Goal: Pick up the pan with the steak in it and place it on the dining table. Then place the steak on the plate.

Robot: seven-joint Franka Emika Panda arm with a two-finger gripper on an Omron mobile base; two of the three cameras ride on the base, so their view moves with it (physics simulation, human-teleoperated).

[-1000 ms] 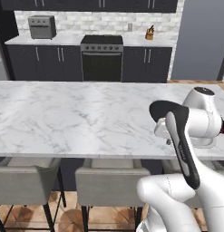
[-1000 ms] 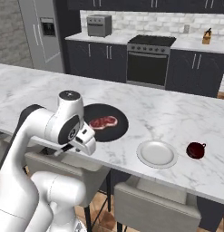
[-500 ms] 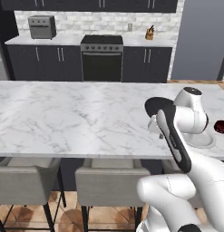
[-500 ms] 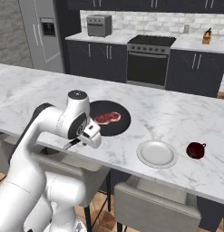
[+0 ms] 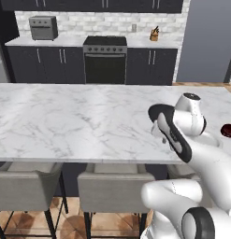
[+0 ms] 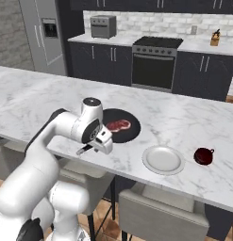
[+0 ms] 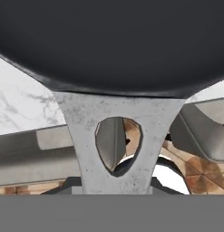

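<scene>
The black pan lies low over the dining table near its front edge, and the red steak rests inside it. My gripper is shut on the pan's handle at the pan's near-left side. Whether the pan touches the marble I cannot tell. In the hand view the pan's dark body and its grey handle bracket sit right against the camera. The pale plate lies on the table to the pan's right, a short gap away. In the left base view my arm covers most of the pan.
A dark red cup-like thing stands right of the plate, also seen as a red thing. Grey stools are tucked under the table's front edge. The dark kitchen counter with the stove runs along the back wall.
The arm has swung the pan with the steak a little to the right in the right base view, nearer to the plate. The gripper has stayed shut on the handle.
</scene>
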